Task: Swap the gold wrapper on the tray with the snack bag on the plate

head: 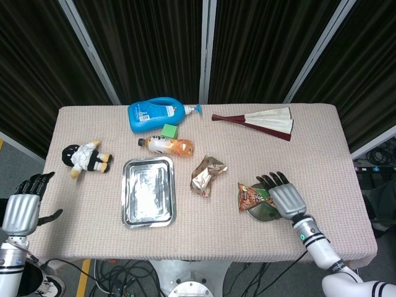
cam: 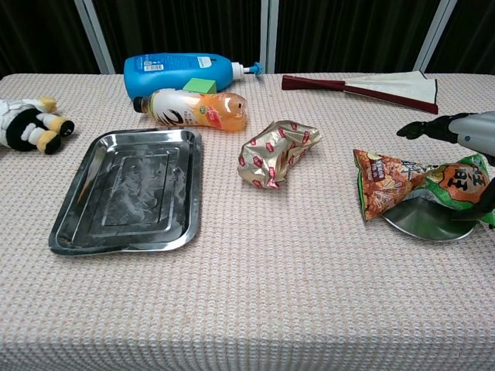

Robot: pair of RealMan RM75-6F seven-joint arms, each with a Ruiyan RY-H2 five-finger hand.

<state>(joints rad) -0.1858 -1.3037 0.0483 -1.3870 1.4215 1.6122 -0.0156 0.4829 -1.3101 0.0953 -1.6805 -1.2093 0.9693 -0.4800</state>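
Observation:
The gold wrapper point(head: 207, 174) point(cam: 274, 152) lies crumpled on the tablecloth between the tray and the plate. Nothing lies in the steel tray point(head: 148, 198) point(cam: 128, 197). An orange and green snack bag point(head: 250, 197) point(cam: 418, 182) rests on the small metal plate point(head: 263, 213) point(cam: 429, 222). My right hand point(head: 284, 198) point(cam: 468, 131) hovers over the bag's right end, fingers spread, holding nothing. My left hand point(head: 21, 207) hangs off the table's left edge, fingers apart and empty; the chest view does not show it.
A blue detergent bottle point(head: 154, 113), a green block point(head: 169, 130) and an orange drink bottle point(head: 168, 145) lie behind the tray. A plush toy point(head: 86, 158) sits at the far left. A folded fan point(head: 260, 120) lies at the back right.

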